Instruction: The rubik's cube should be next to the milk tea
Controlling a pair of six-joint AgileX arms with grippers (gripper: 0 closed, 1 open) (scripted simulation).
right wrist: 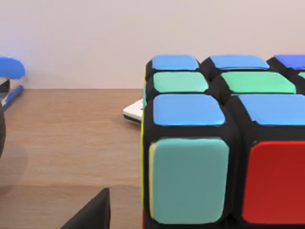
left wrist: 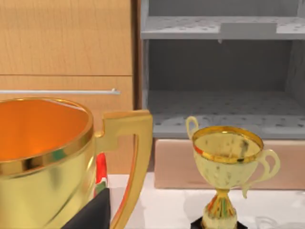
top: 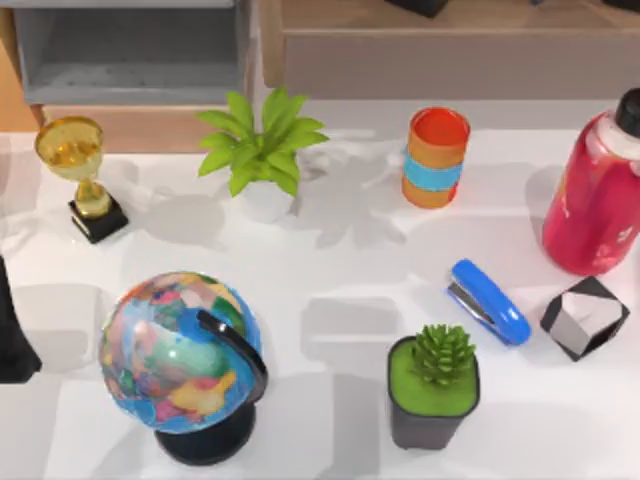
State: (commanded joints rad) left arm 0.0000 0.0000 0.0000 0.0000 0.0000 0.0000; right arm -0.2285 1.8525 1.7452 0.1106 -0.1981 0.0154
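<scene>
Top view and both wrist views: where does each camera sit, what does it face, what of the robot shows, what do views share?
Top view: above the table, looking down on globe and stapler; left arm at the left edge.
Left wrist view: low, facing a near trophy, a farther trophy and the grey shelf; dark part of the left gripper.
Right wrist view: low, close on the rubik's cube; dark part of the right gripper.
Shared: top and left wrist views both show the grey shelf.

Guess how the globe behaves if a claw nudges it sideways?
Likely tippy: the globe is a large ball carried on a smaller round black base, so the weight sits high. The sphere would probably spin on its black arc rather than move. Its smooth curved surface looks slippery; pushing the base seems safer.
</scene>
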